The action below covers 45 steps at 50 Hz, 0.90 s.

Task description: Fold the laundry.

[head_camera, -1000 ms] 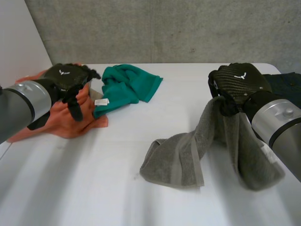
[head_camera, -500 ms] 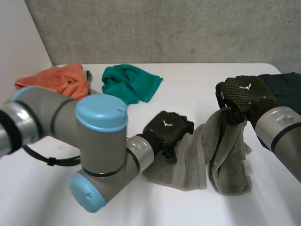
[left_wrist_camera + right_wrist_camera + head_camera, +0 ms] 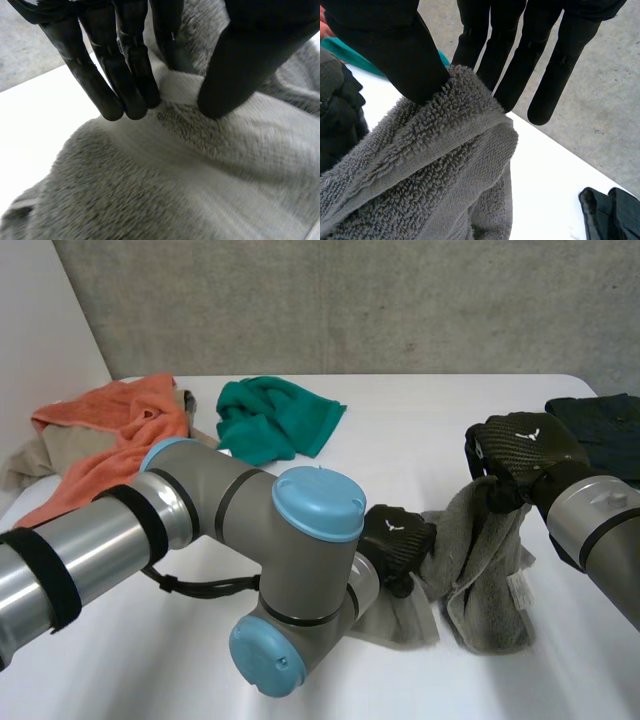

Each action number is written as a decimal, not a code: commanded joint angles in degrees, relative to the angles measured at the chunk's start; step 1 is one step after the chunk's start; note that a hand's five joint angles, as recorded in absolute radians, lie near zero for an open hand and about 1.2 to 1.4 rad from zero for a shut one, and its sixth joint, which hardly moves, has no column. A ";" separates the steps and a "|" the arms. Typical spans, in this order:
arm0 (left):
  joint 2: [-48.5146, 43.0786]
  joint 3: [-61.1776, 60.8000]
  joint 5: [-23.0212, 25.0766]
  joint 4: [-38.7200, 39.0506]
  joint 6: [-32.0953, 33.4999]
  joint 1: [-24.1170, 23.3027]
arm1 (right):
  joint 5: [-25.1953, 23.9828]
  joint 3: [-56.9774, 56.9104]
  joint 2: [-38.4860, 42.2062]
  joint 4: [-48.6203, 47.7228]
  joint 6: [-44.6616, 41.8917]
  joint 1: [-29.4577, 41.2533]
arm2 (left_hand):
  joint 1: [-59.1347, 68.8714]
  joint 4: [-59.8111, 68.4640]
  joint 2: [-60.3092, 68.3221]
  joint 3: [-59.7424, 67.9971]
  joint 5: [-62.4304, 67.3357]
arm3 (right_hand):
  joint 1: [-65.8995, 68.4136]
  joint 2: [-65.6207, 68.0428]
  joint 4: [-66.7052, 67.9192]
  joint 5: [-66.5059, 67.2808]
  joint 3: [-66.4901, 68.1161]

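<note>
Head view shows you the grey towel (image 3: pixel 480 575) at the right of the white bench (image 3: pixel 400 425), part lifted and part lying flat. Your right hand (image 3: pixel 520 450) holds one end up off the bench, and the cloth hangs from it in a thick fold whose bottom reaches the surface. The rest trails toward the middle, where your left hand (image 3: pixel 395 540) sits on it, the left arm reaching across in front of the camera.

In the right wrist view you can see the grip. The thumb (image 3: pixel 385 45) presses a bunched edge of the towel against the fingers (image 3: pixel 485 55) behind it, so the right hand is closed on the cloth in a pinch. The left hand shows there too, dark and close beside the hanging fold.

In the left wrist view the fingers (image 3: pixel 125 75) are nearly straight, with their tips down on the towel. The thumb (image 3: pixel 235 65) is also touching it. A raised ridge with a pale hem band lies between them, and the thumb and fingers stand apart across it, so you should read this hand as closing on the cloth.

At the far left of the bench lie an orange cloth (image 3: pixel 120 425) on a beige cloth (image 3: pixel 30 455). A green cloth (image 3: pixel 275 420) lies just beside them. A dark cloth (image 3: pixel 600 425) lies at the far right edge, behind the right hand.
</note>
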 commanded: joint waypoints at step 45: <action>34.97 -29.61 14.51 10.18 16.50 36.42 | 4.29 -7.44 6.16 -0.45 -6.23 0.97 | -44.65 -45.17 -44.88 -44.61 -44.56 | -53.86 -57.49 -58.52 -56.32 -57.93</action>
